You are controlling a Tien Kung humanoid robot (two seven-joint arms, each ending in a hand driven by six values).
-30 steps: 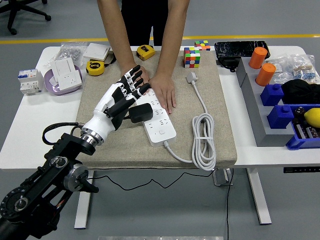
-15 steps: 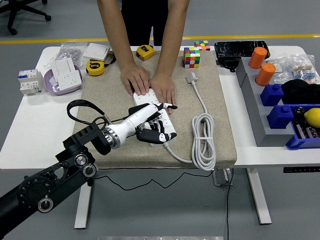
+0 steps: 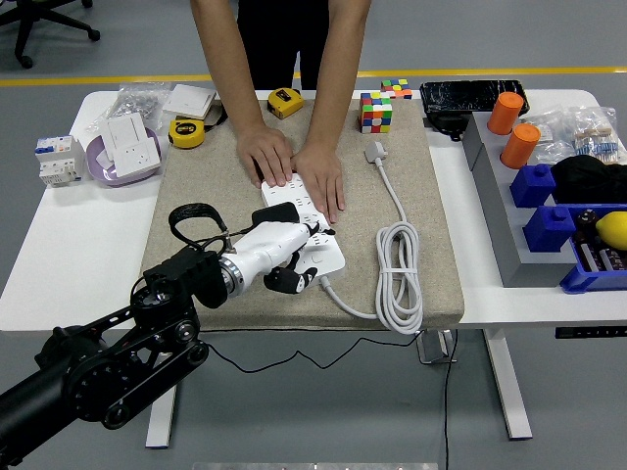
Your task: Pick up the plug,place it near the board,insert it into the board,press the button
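The white power board [image 3: 328,253] lies on the tan mat [image 3: 206,206], its far end pinned down by a person's two hands [image 3: 321,181]. My left hand [image 3: 292,278] has swung low over the board's near end, palm down, fingers curled with the dark fingertips [image 3: 285,283] at the board's near left corner. The black plug [image 3: 295,234] shows just behind my white knuckles, seated on the board; my fingers do not wrap it. The board's button is in view just right of my fingers. My right arm is out of view.
The board's white cable [image 3: 400,276] lies coiled on the mat's right, its white plug [image 3: 376,152] further back. A Rubik's cube [image 3: 376,111], two yellow tape measures [image 3: 186,132], wall sockets [image 3: 125,147] at left, and blue bins [image 3: 554,225] with orange cylinders [image 3: 519,144] at right.
My left hand left the plug on the board, dropped and swung toward the board's near end, then curled its fingers down there. The person's hands stayed on the far end.
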